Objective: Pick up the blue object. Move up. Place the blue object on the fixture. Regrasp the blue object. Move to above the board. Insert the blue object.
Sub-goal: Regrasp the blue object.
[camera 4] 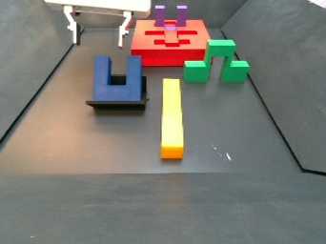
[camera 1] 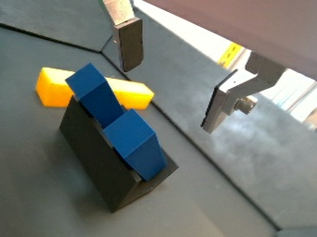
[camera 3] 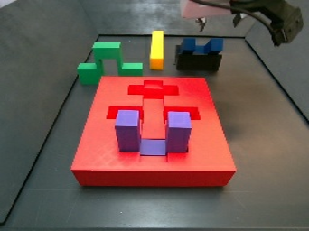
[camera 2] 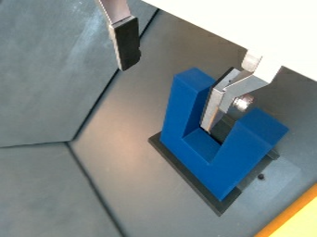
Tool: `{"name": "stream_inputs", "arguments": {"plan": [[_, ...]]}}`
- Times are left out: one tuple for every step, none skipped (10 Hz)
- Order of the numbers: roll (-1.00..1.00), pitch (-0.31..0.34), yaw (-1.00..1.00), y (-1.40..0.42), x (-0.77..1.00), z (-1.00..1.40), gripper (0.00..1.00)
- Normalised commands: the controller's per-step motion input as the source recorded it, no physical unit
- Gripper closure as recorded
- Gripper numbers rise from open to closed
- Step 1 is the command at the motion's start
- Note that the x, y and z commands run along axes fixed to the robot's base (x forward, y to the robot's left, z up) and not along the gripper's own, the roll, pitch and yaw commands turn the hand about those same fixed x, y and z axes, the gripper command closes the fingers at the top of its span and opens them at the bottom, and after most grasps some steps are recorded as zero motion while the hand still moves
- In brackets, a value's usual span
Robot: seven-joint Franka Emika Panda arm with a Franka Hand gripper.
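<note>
Yellow bar (camera 4: 171, 117) lies closest to the lens. Gripper (camera 4: 98, 26), upper left of the frame, hangs with fingers (camera 2: 124, 39) apart and empty. Blue object (camera 4: 117, 76) leans on the fixture (camera 4: 116, 103) below it, 2 prongs pointing up-frame. Board (camera 3: 151, 133) holds a purple block (camera 3: 148, 130) in its recess; green block (camera 4: 215, 60) sits beside it.

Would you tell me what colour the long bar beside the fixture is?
Yellow: the long straight bar shows best in a side view, lying beside the black fixture.
</note>
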Motion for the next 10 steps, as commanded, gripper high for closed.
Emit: {"name": "stream_inputs", "arguments": {"plan": [[0.94,0.0,0.24,-0.27,0.49,-0.07,0.0],[0.81,0.043,0.21,-0.3,0.46,-0.06,0.0],[0.24,0.0,0.16,-0.07,0.03,-0.06,0.0],[0.1,-0.014,0.17,-0.03,0.0,-0.09,0.0],[0.0,-0.037,0.0,-0.02,-0.11,-0.05,0.0],[0.08,0.0,0.0,-0.08,0.3,-0.2,0.0],[0.19,0.0,0.03,-0.05,0.37,-0.37,0.0],[0.27,0.0,0.0,-0.04,0.17,-0.29,0.0],[0.23,0.026,0.0,-0.04,0.02,-0.2,0.0],[0.21,0.037,0.01,-0.01,0.11,-0.23,0.0]]}}
